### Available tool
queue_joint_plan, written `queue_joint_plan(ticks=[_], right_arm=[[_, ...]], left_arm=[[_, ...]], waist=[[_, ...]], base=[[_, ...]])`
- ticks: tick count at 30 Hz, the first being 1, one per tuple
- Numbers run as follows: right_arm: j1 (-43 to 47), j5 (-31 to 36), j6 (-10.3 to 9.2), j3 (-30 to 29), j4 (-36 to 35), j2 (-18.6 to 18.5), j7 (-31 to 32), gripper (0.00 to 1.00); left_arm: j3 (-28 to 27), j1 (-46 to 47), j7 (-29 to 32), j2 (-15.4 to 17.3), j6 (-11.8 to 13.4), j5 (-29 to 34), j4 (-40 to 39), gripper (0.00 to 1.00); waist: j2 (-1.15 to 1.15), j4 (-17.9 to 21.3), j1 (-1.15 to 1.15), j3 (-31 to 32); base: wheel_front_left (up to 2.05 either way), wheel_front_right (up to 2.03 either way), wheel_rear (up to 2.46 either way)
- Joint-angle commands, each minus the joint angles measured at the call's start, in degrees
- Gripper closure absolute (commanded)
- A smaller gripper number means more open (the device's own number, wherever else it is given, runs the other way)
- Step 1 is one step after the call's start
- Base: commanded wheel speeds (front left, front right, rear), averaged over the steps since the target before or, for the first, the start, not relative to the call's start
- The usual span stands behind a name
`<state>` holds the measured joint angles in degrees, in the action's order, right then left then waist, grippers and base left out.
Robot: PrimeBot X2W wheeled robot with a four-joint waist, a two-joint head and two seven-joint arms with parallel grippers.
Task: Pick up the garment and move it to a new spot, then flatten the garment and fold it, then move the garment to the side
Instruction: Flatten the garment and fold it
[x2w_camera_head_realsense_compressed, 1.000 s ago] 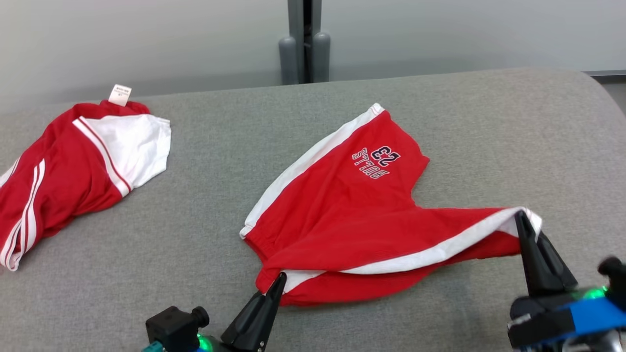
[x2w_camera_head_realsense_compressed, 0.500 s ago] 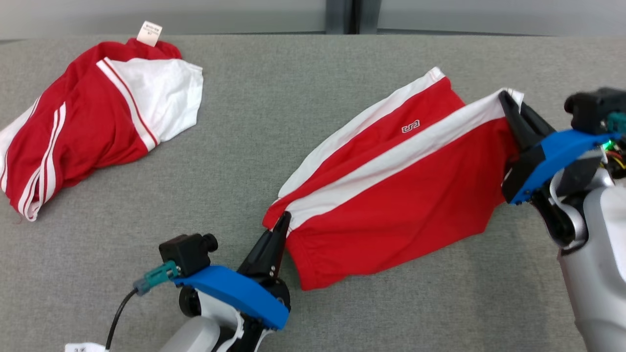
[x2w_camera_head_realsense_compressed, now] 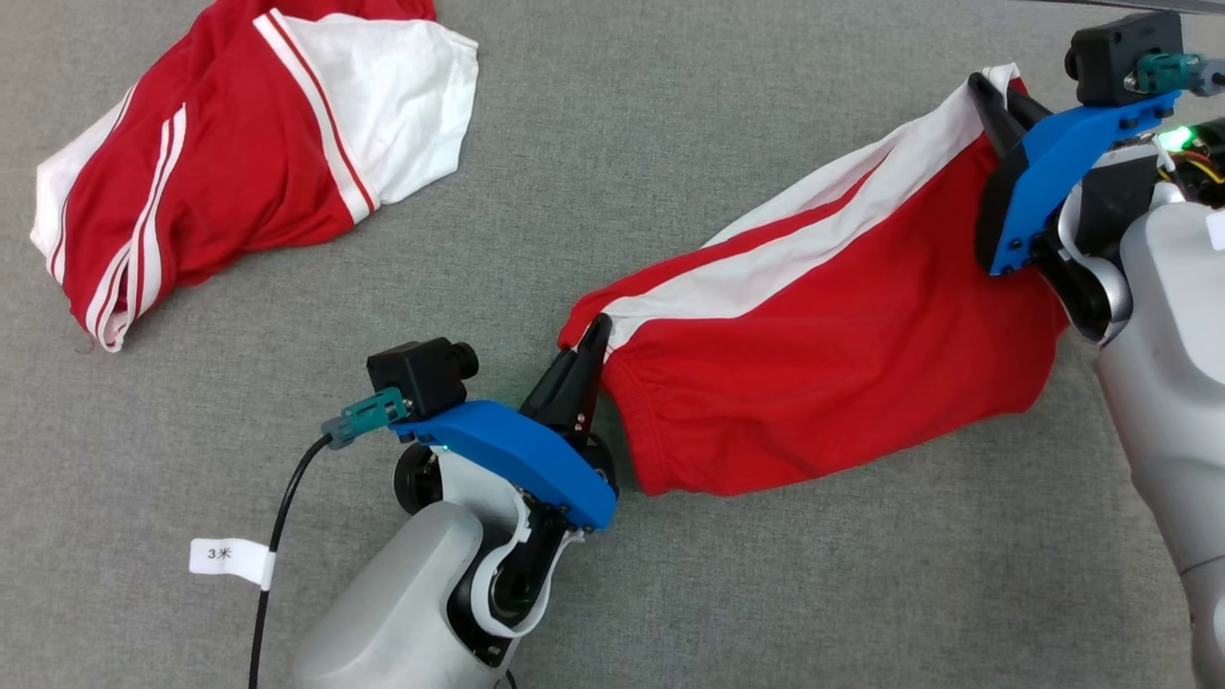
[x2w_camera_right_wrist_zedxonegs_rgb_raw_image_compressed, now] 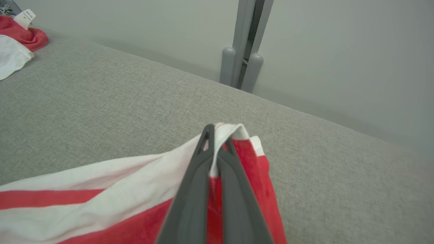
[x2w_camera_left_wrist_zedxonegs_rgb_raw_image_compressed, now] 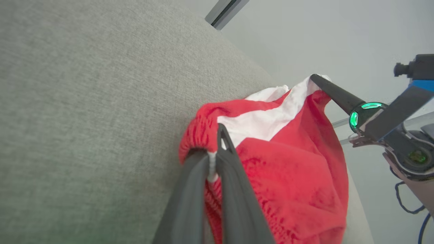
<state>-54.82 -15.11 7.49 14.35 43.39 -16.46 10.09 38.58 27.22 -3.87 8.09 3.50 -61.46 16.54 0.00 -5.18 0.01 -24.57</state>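
Note:
The garment (x2w_camera_head_realsense_compressed: 823, 344) is a pair of red shorts with white side stripes, stretched between my two grippers and lying mostly on the grey surface. My left gripper (x2w_camera_head_realsense_compressed: 595, 330) is shut on its elastic waistband corner; in the left wrist view the garment (x2w_camera_left_wrist_zedxonegs_rgb_raw_image_compressed: 291, 162) bunches around my left gripper (x2w_camera_left_wrist_zedxonegs_rgb_raw_image_compressed: 218, 130). At the upper right my right gripper (x2w_camera_head_realsense_compressed: 986, 91) is shut on the white-striped leg hem. In the right wrist view the garment (x2w_camera_right_wrist_zedxonegs_rgb_raw_image_compressed: 142, 193) drapes away from my right gripper (x2w_camera_right_wrist_zedxonegs_rgb_raw_image_compressed: 213, 130), which pinches red and white cloth.
A second red and white piece of clothing (x2w_camera_head_realsense_compressed: 249, 163) lies crumpled at the upper left of the grey padded surface (x2w_camera_head_realsense_compressed: 766, 593). A black cable with a white tag (x2w_camera_head_realsense_compressed: 230, 560) trails by my left arm. A grey post (x2w_camera_right_wrist_zedxonegs_rgb_raw_image_compressed: 245, 44) stands behind the surface's far edge.
The head camera has tilted down, so the whole picture has shifted. Both grippers have lowered the garment toward the surface and folded it over, hiding the printed lettering; the grips are unchanged.

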Motion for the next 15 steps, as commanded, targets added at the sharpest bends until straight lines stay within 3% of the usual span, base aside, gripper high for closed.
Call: queue_joint_plan(ticks=[1, 2, 4, 5, 6, 9, 15], right_arm=[[-1.76, -0.12, 0.01, 0.58, 1.48, -0.57, -0.89, 1.0], [-2.44, -0.17, 0.01, 1.0, 2.66, -0.62, -1.54, 0.95], [-3.59, -0.36, 0.01, 1.65, 4.68, -0.65, -3.35, 0.67], [-3.98, -0.75, 0.01, 1.89, 5.5, -0.45, -4.52, 0.23], [-4.24, -0.93, 0.01, 2.51, 6.17, -0.22, -5.7, 0.0], [-4.53, -1.75, 0.0, 3.89, 7.88, -0.3, -6.99, 0.0], [-5.61, -5.41, 0.01, 8.39, 11.25, -0.93, -7.96, 0.0]], left_arm=[[0.05, 0.89, -0.14, -0.28, -0.28, 0.1, 0.9, 1.0], [0.17, 1.23, -0.18, -0.37, -0.33, 0.19, 1.3, 1.0], [1.22, 1.79, 0.11, 0.23, 0.61, 2.06, 2.27, 1.0], [1.81, 2.01, -0.07, 0.52, 1.03, 2.84, 2.52, 0.73], [2.09, 1.86, 0.05, 0.25, 1.04, 2.88, 2.35, 0.0], [2.58, 1.29, 0.54, 0.39, 1.17, 3.12, 1.54, 0.0], [3.33, -1.28, 0.71, 3.76, 2.2, 4.62, -3.04, 0.0]], waist=[[0.0, -0.32, -0.01, -0.23], [0.0, -0.36, -0.01, -0.23], [0.0, -0.46, -0.01, -0.11], [0.0, -0.48, -0.01, -0.06], [0.0, -0.45, -0.01, 0.0], [0.0, -0.39, -0.01, 0.21], [0.0, -0.11, -0.01, 1.27]], base=[[0.0, 0.0, 0.0], [0.0, 0.0, 0.0], [0.0, 0.0, 0.0], [0.0, 0.0, 0.0], [0.0, 0.0, 0.0], [0.0, 0.0, 0.0], [0.0, 0.0, 0.0]])
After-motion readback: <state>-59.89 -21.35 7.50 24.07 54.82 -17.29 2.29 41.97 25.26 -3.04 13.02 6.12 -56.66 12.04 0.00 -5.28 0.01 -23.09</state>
